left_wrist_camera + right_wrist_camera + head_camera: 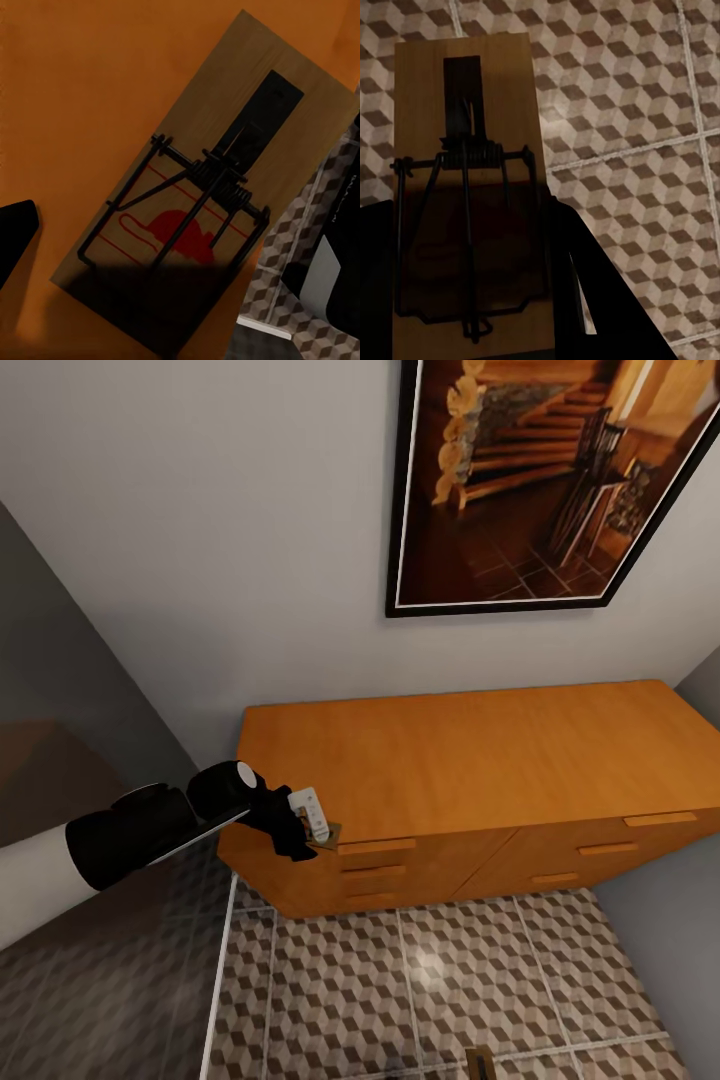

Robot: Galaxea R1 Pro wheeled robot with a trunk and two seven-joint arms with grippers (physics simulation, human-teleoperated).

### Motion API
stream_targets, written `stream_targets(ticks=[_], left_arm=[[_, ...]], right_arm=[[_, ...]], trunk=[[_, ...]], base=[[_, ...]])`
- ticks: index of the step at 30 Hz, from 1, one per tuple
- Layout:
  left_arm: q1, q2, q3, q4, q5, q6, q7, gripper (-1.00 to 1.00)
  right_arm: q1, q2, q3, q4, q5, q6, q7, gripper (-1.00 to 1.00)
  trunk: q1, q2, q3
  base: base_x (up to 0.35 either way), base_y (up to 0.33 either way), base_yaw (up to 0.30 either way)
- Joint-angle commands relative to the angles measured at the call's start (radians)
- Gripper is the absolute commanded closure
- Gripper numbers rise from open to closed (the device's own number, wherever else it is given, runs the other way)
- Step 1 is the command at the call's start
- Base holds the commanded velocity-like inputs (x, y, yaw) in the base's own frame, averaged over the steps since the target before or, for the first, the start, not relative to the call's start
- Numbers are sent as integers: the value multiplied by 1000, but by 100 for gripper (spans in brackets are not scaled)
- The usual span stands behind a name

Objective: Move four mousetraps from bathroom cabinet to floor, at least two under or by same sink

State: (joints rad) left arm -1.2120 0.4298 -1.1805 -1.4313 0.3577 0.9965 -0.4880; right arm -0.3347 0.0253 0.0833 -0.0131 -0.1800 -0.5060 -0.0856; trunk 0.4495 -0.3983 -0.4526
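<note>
One mousetrap, a small wooden board with black wire and a red mark, lies on the orange-brown cabinet at its front left corner, one end past the edge. My left gripper hovers right over it, open, its fingers standing wide on either side of the board. A second mousetrap sits between the dark fingers of my right gripper, which is shut on it above the cube-patterned bathroom floor. That trap peeks in at the bottom edge of the head view.
The cabinet stands against a pale wall under a framed picture. Its drawers look shut. A grey wall closes in on the left and another on the right. Tiled floor stretches in front.
</note>
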Motion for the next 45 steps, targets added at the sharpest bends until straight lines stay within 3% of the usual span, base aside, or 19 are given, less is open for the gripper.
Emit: stream_targets(ticks=[1, 20, 21, 45], left_arm=[[-1, 2, -1, -1, -3, 2, -4, -100], [-1, 6, -1, -2, -3, 2, -4, -100], [-1, 6, -2, -2, -3, 2, -4, 100], [-1, 3, 1, -9, -3, 2, -4, 100]], right_arm=[[0, 1, 9, 1, -10, -3, -5, 100], [0, 0, 9, 1, -10, -3, -5, 100], [0, 0, 9, 1, -10, -3, -5, 100], [0, -1, 9, 1, -10, -3, -4, 100]], trunk=[[1, -2, -2], [1, -2, -2], [1, -2, -2], [1, -2, -2]], base=[[0, 0, 0], [0, 0, 0], [0, 0, 0], [0, 0, 0]])
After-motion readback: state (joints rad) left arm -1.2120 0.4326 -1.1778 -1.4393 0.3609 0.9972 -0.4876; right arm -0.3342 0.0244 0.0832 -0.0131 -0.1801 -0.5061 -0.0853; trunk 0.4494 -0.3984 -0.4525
